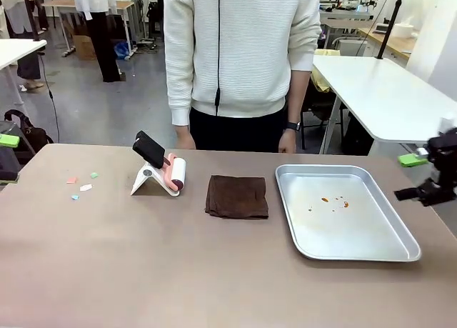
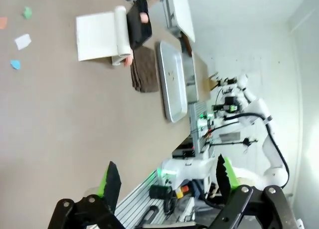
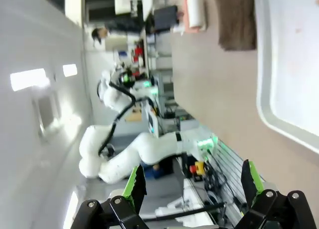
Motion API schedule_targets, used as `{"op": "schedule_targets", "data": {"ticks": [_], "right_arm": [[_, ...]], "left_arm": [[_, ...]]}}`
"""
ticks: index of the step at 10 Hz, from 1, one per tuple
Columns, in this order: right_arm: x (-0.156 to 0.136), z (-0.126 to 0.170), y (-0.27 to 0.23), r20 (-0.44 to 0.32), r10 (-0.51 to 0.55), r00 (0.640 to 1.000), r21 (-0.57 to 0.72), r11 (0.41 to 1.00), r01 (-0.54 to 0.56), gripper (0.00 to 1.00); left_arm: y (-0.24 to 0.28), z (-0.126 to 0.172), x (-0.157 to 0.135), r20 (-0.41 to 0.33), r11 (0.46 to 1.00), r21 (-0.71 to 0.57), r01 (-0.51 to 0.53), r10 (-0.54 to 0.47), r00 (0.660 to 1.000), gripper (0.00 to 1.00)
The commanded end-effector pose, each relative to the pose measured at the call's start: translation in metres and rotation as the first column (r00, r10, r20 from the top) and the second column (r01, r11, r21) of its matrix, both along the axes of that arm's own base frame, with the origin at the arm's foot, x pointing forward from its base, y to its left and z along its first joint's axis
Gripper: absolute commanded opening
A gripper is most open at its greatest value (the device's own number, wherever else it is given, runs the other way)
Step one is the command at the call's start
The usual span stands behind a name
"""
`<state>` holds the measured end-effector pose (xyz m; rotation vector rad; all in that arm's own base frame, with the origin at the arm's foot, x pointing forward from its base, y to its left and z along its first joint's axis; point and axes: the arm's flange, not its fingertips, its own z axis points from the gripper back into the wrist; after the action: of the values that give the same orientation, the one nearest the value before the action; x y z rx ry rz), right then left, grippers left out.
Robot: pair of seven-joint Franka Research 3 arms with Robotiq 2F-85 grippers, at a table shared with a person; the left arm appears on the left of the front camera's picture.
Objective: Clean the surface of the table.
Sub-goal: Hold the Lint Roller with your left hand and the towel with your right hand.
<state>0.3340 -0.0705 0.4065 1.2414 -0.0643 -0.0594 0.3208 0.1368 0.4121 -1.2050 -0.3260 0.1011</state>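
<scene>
Ahead of left tool [image 2: 167, 168], paper scraps [image 2: 22, 41] litter bench [image 2: 60, 129], so cleaning not begun imo. Left tool, right tool [image 3: 193, 169] both spread apart, empty.

Your front camera looks from the robot's near side across the bench [image 1: 107, 271] toward the person [image 1: 243, 56] at the far side. Each wrist camera, rolled sideways, looks inward from its bench end; all three share the tray [image 1: 357, 228] and brown cloth [image 1: 237, 196].

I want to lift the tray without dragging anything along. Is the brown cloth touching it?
Apart. The front view shows a strip of bare table between the brown cloth and the tray.
</scene>
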Motion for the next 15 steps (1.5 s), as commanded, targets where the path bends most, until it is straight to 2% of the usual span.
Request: {"op": "schedule_targets", "data": {"ticks": [1, 3, 6, 7, 8, 14, 15], "right_arm": [[-0.052, -0.044, -0.031, -0.040, -0.229, 0.973, 0.068, 0.971, 0.231, 1.00], [-0.049, -0.063, -0.066, -0.063, -0.375, 0.925, 0.121, 0.917, 0.380, 1.00], [-0.043, -0.072, -0.082, -0.099, -0.463, 0.881, 0.102, 0.876, 0.472, 1.00], [-0.044, -0.070, -0.080, -0.010, -0.507, 0.862, 0.092, 0.858, 0.505, 1.00], [-0.025, -0.068, -0.121, -0.139, -0.432, 0.891, 0.101, 0.889, 0.447, 1.00], [-0.022, -0.071, -0.120, -0.124, -0.442, 0.888, 0.101, 0.885, 0.455, 1.00], [-0.021, -0.069, -0.113, -0.109, -0.444, 0.889, 0.048, 0.891, 0.451, 1.00]], "left_arm": [[-0.034, -0.029, -0.050, 0.062, 0.991, -0.112, -0.069, 0.077, 0.995, 1.00], [-0.062, -0.037, -0.064, -0.007, 0.984, -0.106, -0.146, 0.146, 0.989, 1.00], [-0.091, -0.040, -0.067, -0.069, 0.971, -0.109, -0.212, 0.205, 0.976, 1.00], [-0.101, -0.036, -0.068, -0.061, 0.966, -0.058, -0.254, 0.250, 0.966, 1.00], [0.003, -0.016, 0.020, -0.049, 0.983, -0.106, -0.151, 0.147, 0.988, 1.00], [0.000, -0.014, 0.023, -0.063, 0.981, -0.101, -0.165, 0.160, 0.985, 1.00], [0.040, -0.026, 0.035, -0.026, 0.989, -0.074, -0.130, 0.128, 0.991, 1.00]]}}
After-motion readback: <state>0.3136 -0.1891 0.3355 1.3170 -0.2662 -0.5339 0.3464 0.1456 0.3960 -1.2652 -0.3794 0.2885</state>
